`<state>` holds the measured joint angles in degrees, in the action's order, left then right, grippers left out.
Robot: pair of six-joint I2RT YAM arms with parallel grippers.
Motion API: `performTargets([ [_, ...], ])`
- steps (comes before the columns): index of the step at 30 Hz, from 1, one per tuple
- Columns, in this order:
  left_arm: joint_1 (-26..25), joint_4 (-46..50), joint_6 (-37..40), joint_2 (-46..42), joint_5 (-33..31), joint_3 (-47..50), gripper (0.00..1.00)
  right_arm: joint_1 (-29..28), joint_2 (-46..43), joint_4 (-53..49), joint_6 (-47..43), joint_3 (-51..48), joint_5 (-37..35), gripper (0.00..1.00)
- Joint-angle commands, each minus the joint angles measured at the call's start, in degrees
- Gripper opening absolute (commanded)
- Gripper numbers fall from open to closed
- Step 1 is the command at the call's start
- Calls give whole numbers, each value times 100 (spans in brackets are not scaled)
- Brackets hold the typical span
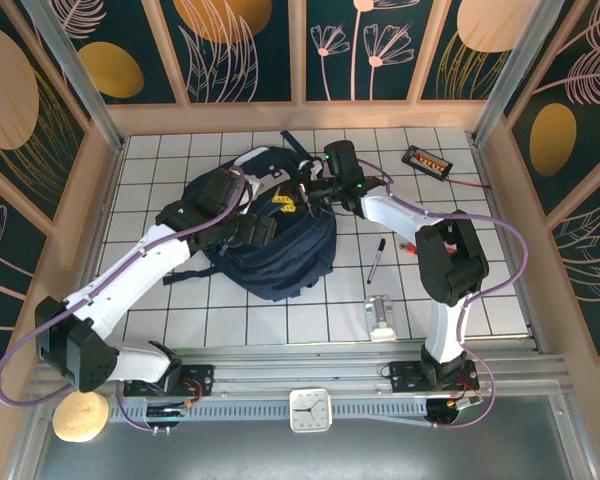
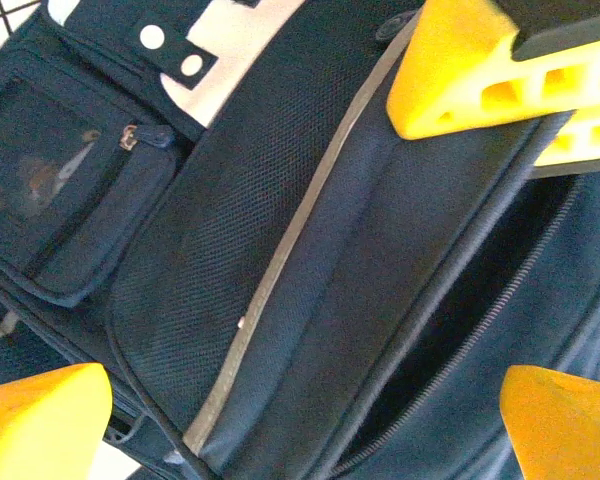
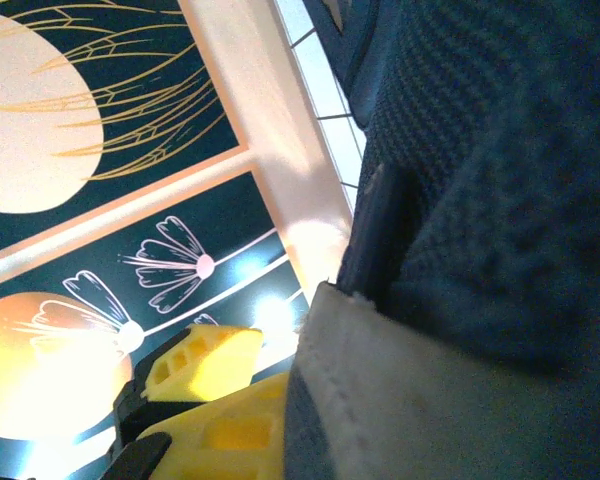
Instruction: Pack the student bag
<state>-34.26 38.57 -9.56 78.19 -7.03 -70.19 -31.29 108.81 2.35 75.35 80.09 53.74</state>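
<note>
The student bag (image 1: 280, 255), a big navy backpack with grey stripes, lies in the middle of the tiled table. My left gripper (image 1: 256, 232) hovers low over its front, open wide. In the left wrist view its yellow fingertips (image 2: 42, 420) stand far apart over the bag's mesh panel (image 2: 230, 240), with nothing between them. The main zip gapes beside a grey stripe (image 2: 280, 250). My right gripper (image 1: 288, 205) is shut on the upper edge of the bag (image 3: 500, 180). Its yellow fingers (image 2: 480, 70) pinch the flap by the opening. A grey-edged strip of fabric (image 3: 430, 400) lies against them.
To the right of the bag lie a black pen (image 1: 377, 258), a small red item (image 1: 408, 248) and a metal clip-like piece (image 1: 382, 318). A black battery holder (image 1: 426, 160) rests at the back right. Wooden walls (image 1: 300, 115) ring the table.
</note>
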Motion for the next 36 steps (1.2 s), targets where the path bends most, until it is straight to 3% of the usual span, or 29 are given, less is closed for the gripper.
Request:
performTargets([
  [1, -51, -222, 400, 169, -434, -173, 98, -131, -343, 551, 265, 375, 29, 0],
  [5, -53, -368, 542, 483, -528, -247, 91, -176, -343, 503, 307, 498, 49, 0],
  [7, -52, -408, 537, 668, -607, -346, 79, -193, -329, 507, 317, 525, 58, 0],
  [9, -49, -466, 463, 814, -797, -411, 63, -202, -322, 495, 322, 519, 73, 0],
  [13, -54, -367, 296, 1139, -948, -593, 7, -162, -363, 379, 202, 358, 76, 0],
  [14, -54, -325, 262, 1185, -965, -630, 0, -143, -389, 336, 156, 329, 68, 0],
  [17, -50, -325, 206, 1198, -987, -618, 0, -43, -523, -385, -455, 497, -99, 17],
  [18, -53, -308, 193, 1190, -985, -618, 0, -35, -610, -923, -872, 680, -281, 30],
  [20, -43, -306, 141, 1157, -1006, -602, 0, 94, -736, -2111, -1769, 1152, -752, 65],
  [21, -46, -305, 105, 1146, -1011, -586, 0, 178, -800, -2788, -2277, 1408, -1073, 99],
  [24, -37, -350, -45, 1127, -1018, -507, 0, 262, -1147, -3959, -3217, 1684, -2072, 99],
  [31, -14, -407, -336, 1181, -678, -474, 0, 870, -2855, -4411, -3867, 468, -3970, 99],
  [32, -18, -420, -336, 1172, -602, -460, 0, 1074, -3022, -4450, -3814, 220, -3923, 99],
  [34, -14, -422, -372, 1198, -388, -460, 0, 1745, -3308, -4279, -3991, -545, -3083, 99],
  [36, -10, -466, -412, 1195, -256, -429, 0, 2340, -3393, -4444, -4141, -1067, -2687, 91],
])
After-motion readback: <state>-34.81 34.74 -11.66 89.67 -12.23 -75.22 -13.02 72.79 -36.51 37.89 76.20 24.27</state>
